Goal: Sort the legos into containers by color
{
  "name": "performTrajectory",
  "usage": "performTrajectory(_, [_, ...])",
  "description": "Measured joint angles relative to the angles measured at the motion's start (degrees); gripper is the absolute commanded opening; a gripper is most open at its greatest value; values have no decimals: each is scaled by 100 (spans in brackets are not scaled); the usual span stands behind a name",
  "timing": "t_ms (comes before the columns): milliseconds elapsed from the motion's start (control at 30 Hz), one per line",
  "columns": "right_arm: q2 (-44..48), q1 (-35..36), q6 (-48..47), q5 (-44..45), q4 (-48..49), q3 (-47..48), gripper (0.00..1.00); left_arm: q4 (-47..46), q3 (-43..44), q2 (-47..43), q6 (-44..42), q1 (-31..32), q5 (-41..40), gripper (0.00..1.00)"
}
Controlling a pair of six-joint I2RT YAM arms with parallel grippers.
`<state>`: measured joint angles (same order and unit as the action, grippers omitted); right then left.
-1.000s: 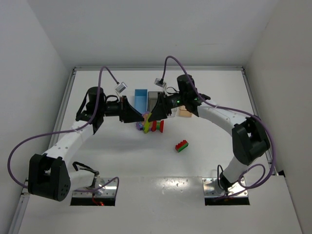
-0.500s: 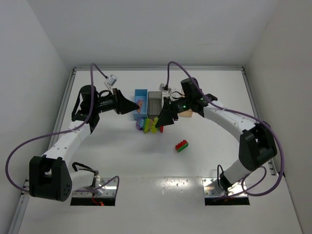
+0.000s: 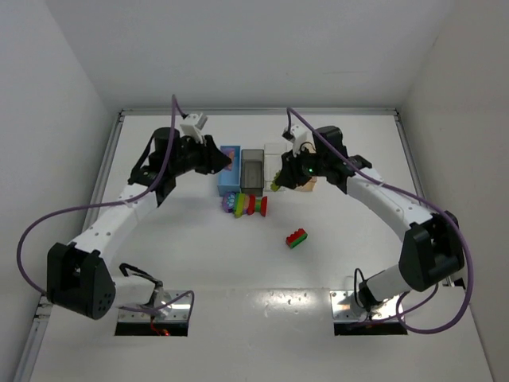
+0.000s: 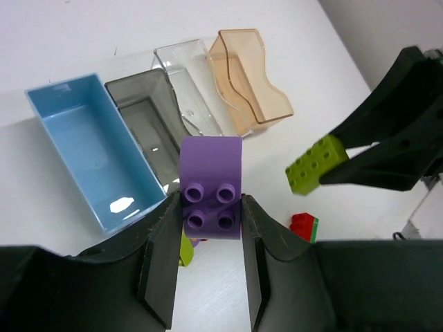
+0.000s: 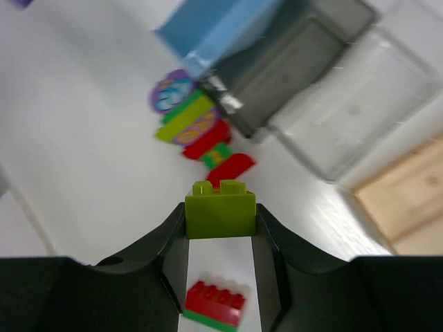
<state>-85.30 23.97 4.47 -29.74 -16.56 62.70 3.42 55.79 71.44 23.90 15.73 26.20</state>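
**Two bricks held, four bins bare: give each colour its own bin**

The left gripper (image 4: 210,216) is clamped on a purple brick (image 4: 211,187), studs facing the wrist camera. Past the jaws and to their left lies the blue bin (image 4: 90,159). The grey bin (image 4: 149,114) is straight ahead, with the clear bin (image 4: 187,76) and the orange bin (image 4: 246,79) ahead to the right. All four look empty from here, so any of them would do for purple. The nearest is probably best. The brick should be centred over the bin's floor, brought low between the walls, and only then let go, so it cannot bounce out.

The right gripper (image 5: 221,220) pinches a lime brick (image 5: 220,214) squarely by its sides. The mixed stack (image 5: 201,135) lies just beyond its jaws and a red-and-green brick (image 5: 216,304) below them. Lime needs a different bin from purple, and one arm should give way to the other to keep the fingers apart.

Hard to read:
- The left fingers hide the purple brick's lower half and nearly all of the stack.
- The right wrist view is blurred and cuts the orange bin off at its edge.
- In the overhead view the purple brick is hard to make out.
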Motion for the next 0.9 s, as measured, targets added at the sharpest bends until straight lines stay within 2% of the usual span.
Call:
performTrajectory(167, [-4, -96, -39, 1366, 87, 2, 3, 391, 844, 765, -229, 686, -562, 0])
performTrajectory(367, [-319, -179, -92, 2490, 149, 264, 3, 507, 2203, 2096, -313, 1252, -973, 0])
performTrajectory(633, [-1215, -289, -11, 3154, -96, 896, 3, 634, 2868, 3276, -286, 1563, -1633, 0])
performTrajectory(900, [-1646, -501, 118, 3383, -328, 1220, 3, 691, 3316, 4009, -232, 1624, -1803, 0])
